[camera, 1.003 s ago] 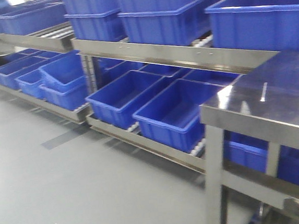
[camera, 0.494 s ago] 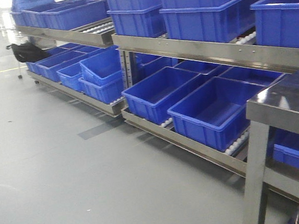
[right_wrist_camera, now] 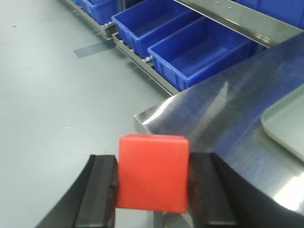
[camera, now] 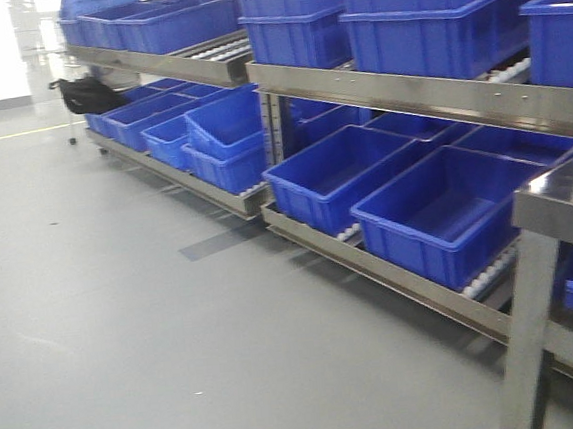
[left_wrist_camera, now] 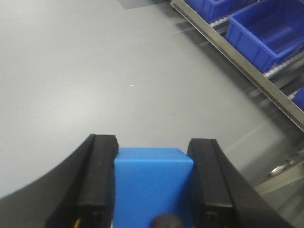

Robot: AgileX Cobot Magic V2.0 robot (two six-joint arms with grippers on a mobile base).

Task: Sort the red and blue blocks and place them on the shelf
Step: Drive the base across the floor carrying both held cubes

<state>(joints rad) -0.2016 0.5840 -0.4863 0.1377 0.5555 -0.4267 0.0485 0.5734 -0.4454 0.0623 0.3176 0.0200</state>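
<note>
I am watching the shelf [camera: 416, 88] running from far left to near right along the right side of the front view, with the floor [camera: 105, 321] stretching to its left. Bins [camera: 437, 216] are sitting in rows on both of its 2 tiers. A bag [camera: 85, 94] is resting at the far left end, beside the lower tier. The table [camera: 563, 215] is standing near right, in front of the shelf.

The left block [left_wrist_camera: 152, 185] is sitting between the fingers of the left gripper [left_wrist_camera: 153, 152], above the floor, with the lower tier passing far right. The right block [right_wrist_camera: 152, 173] is sitting between the fingers of the right gripper [right_wrist_camera: 152, 161], the table's corner lying just beyond. A tray [right_wrist_camera: 287, 121] is lying on the table at right.
</note>
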